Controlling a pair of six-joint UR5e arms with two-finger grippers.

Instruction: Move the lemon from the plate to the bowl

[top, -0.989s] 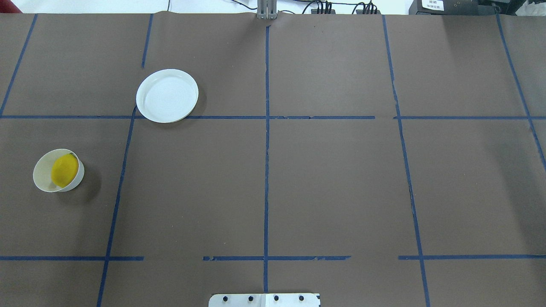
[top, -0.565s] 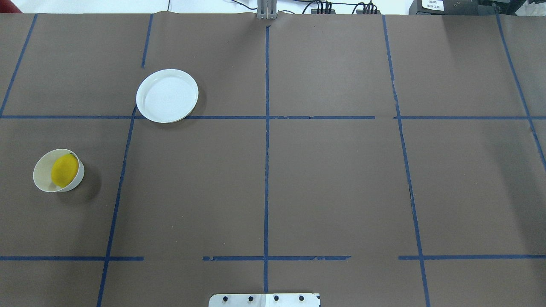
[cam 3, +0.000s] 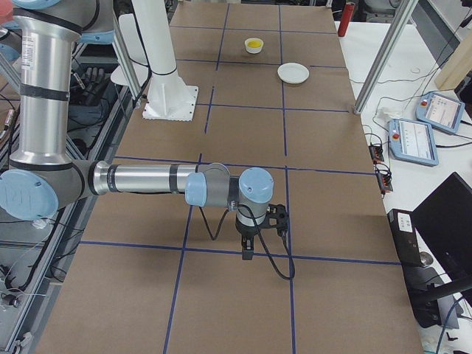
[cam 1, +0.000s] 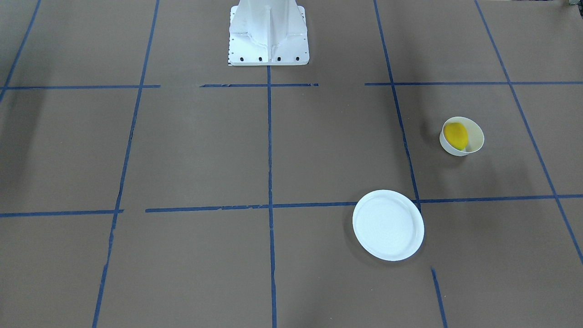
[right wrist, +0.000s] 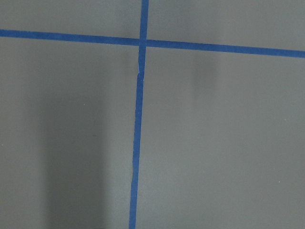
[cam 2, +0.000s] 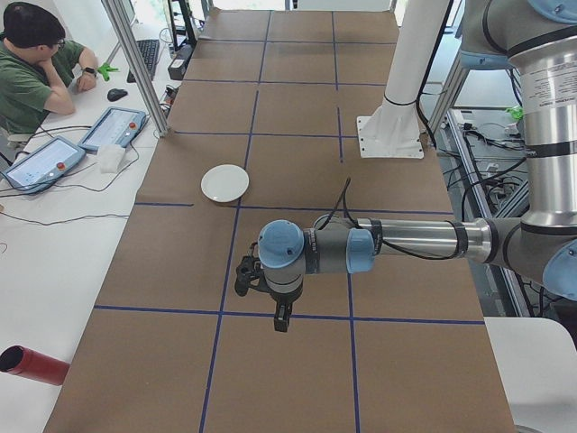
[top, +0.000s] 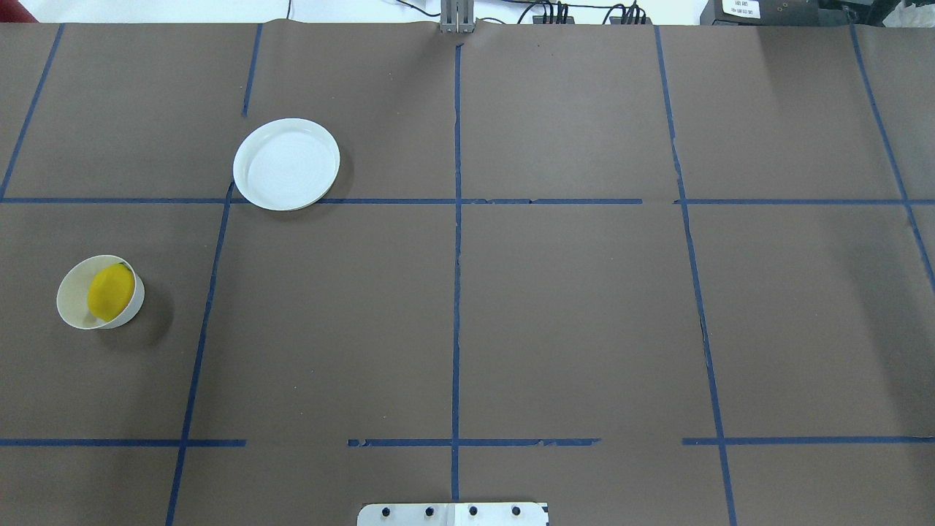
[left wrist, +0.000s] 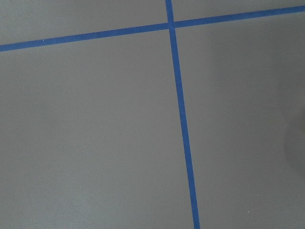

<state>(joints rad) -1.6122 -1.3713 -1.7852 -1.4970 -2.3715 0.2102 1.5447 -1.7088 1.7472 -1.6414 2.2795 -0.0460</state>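
The yellow lemon (top: pixel 111 292) lies inside the small deep white bowl (top: pixel 71 296) at the table's left side; it also shows in the front view (cam 1: pixel 456 135) in the bowl (cam 1: pixel 476 135). The flat white plate (top: pixel 286 164) stands bare farther back, also in the front view (cam 1: pixel 388 225). Neither gripper shows in the overhead or front view. The left gripper (cam 2: pixel 281 317) hangs above the table in the left side view, the right gripper (cam 3: pixel 247 251) in the right side view. I cannot tell whether they are open or shut. Both wrist views show only brown table and blue tape.
The robot's white base (cam 1: pixel 268 32) stands at the table's near middle edge. Blue tape lines (top: pixel 456 256) grid the brown table. An operator (cam 2: pixel 32 63) sits at a side desk with tablets (cam 2: pixel 113 128). A red cylinder (cam 2: pixel 32 365) lies beside the table.
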